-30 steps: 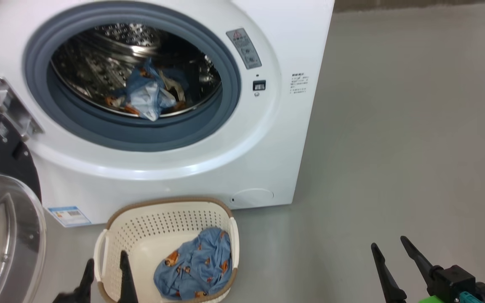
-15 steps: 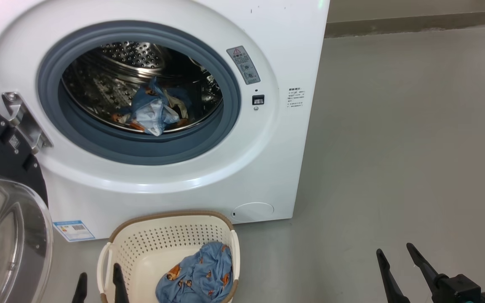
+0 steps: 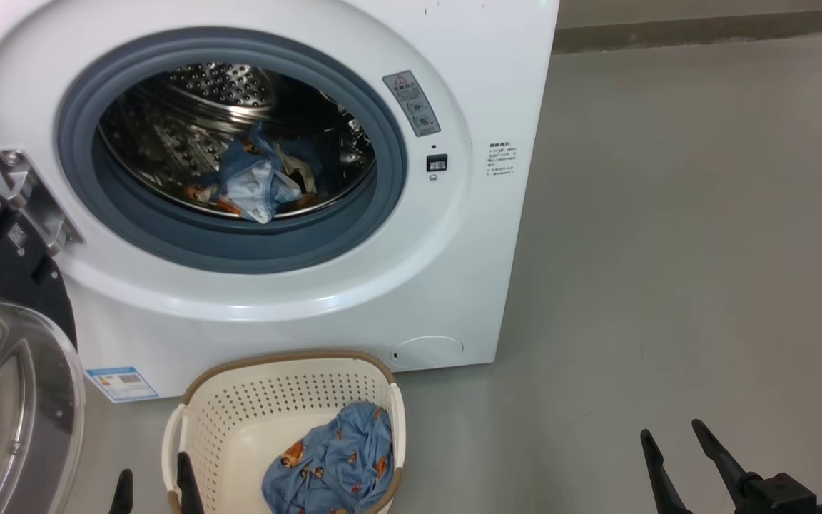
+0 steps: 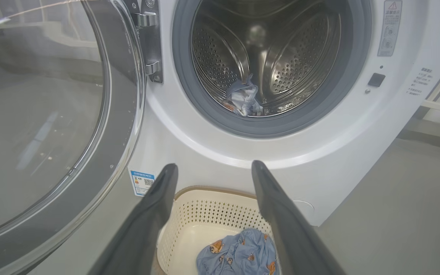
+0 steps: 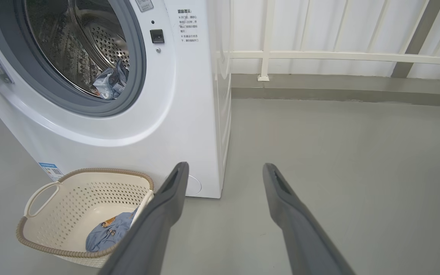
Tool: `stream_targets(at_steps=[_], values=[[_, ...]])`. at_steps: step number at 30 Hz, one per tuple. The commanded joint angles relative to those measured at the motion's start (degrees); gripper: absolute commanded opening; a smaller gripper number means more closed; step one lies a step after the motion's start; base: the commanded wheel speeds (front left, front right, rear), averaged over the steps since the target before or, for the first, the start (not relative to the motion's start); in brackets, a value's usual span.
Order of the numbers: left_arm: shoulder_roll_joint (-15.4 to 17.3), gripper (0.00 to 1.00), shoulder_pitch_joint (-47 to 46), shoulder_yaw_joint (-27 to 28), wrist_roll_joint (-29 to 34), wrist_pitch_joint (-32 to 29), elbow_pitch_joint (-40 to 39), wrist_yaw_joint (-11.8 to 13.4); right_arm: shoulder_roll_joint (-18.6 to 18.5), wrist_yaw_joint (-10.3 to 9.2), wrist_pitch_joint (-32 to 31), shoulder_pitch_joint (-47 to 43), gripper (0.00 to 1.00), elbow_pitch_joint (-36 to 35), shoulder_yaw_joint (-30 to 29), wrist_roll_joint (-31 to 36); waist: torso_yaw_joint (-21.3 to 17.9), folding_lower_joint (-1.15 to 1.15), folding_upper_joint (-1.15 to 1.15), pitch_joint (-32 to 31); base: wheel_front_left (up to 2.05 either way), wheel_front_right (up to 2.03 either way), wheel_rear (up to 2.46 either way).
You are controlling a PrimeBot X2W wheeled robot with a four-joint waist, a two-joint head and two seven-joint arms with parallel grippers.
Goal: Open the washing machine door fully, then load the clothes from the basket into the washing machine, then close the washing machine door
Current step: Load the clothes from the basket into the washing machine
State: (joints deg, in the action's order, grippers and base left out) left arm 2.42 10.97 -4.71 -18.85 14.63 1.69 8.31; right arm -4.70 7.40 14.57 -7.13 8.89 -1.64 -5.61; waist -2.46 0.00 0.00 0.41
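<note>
**Both grippers parted and empty; one blue piece in the basket, one bundle in the drum**

Nearest to me, the left gripper point(image 4: 214, 167) has its two fingers spread wide with nothing between them. Through its own wrist camera they frame the far side of the basket point(image 3: 286, 355). In the head view one of those fingers crosses the basket's left handle, and I cannot tell whether it touches. The right gripper point(image 5: 224, 165) is equally parted and empty, hanging over grey floor point(image 3: 668, 250) well to the right of the basket.

The basket stands on the floor just in front of the washing machine point(image 3: 311, 307), below its opening. A crumpled blue piece point(image 3: 332, 464) of the clothes, printed with orange-brown animals, lies against the basket's right end.

The washing machine door point(image 4: 52, 114) is swung wide to the left on its metal hinge point(image 3: 29, 196). The left wrist camera gives me the glass almost face-on, while the head view shows the black rim and the bulging bowl from the side.

Further in, a bundle point(image 3: 254, 178) of blue and cream-white cloth rests at the bottom of the steel drum point(image 4: 292, 57), ringed by the blue-grey gasket point(image 3: 240, 250). The left wrist camera looks straight down the drum to its back wall. The right wrist camera looks in obliquely and adds the machine's side panel and a white railing point(image 5: 338, 56) behind.
</note>
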Motion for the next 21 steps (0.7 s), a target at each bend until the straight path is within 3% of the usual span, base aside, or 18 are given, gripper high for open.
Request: stream_targets(at_steps=[1,16,21], values=[[0.46,1.00,-0.55,1.90,0.65,0.37,-0.94,0.28,-0.56,0.09,0.43,1.14,1.00,-1.68,1.35,0.20,-0.18,0.00,0.00,0.93,0.00,0.00,0.00],[0.54,1.00,-12.39,-0.61,1.71,0.11,11.71,-0.97,-0.69,0.09,0.43,8.86,1.00,-1.85,2.93,-3.13,-4.61,0.00,0.00,15.74,0.00,0.00,0.00],[1.26,1.00,-18.26,-0.59,0.01,-4.61,18.02,-1.92,-0.42,0.09,0.43,12.65,1.00,-1.40,4.71,-4.42,-7.53,0.00,0.00,21.46,0.00,0.00,0.00]])
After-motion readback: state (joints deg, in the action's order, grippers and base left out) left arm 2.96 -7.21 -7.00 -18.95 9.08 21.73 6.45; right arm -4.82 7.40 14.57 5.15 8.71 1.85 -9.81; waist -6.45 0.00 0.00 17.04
